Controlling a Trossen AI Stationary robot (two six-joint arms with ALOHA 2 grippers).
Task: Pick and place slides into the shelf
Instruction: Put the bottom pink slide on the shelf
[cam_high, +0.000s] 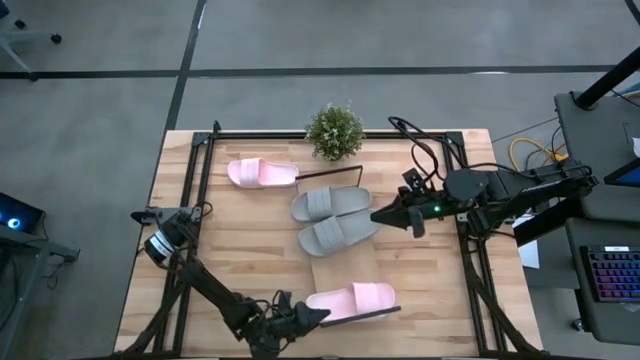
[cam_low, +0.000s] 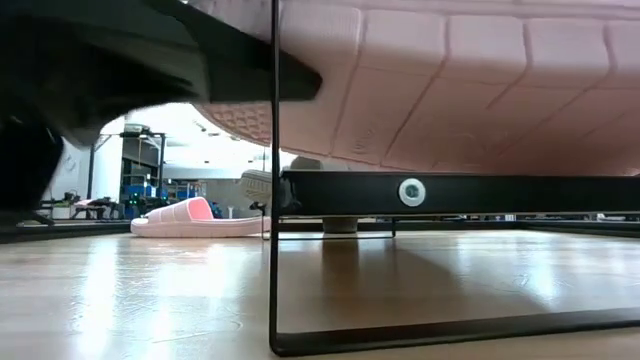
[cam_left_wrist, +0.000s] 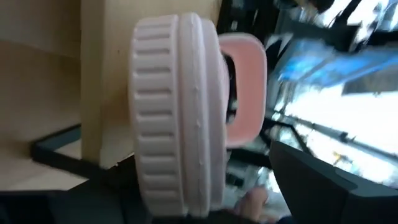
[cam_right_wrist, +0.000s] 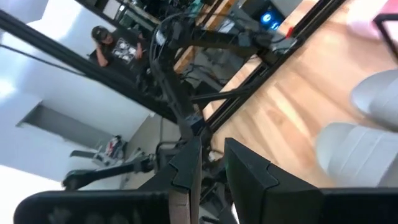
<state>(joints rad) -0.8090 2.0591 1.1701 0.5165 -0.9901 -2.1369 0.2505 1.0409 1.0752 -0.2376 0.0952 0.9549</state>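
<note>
Robotics lab or workshop: wooden table sitting on grey concrete floor, backlit keyboard glowing beyond table's right edge, yellow cables trailing nearby, person sitting among equipment racks behind.

High view straight down, low view table-level, seemingly under pink slide, shared overhead.

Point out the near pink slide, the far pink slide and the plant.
near pink slide (cam_high: 352, 299): high view, on its strap.
far pink slide (cam_high: 262, 173): high view, on its strap.
plant (cam_high: 334, 131): high view, on its foliage.
</note>
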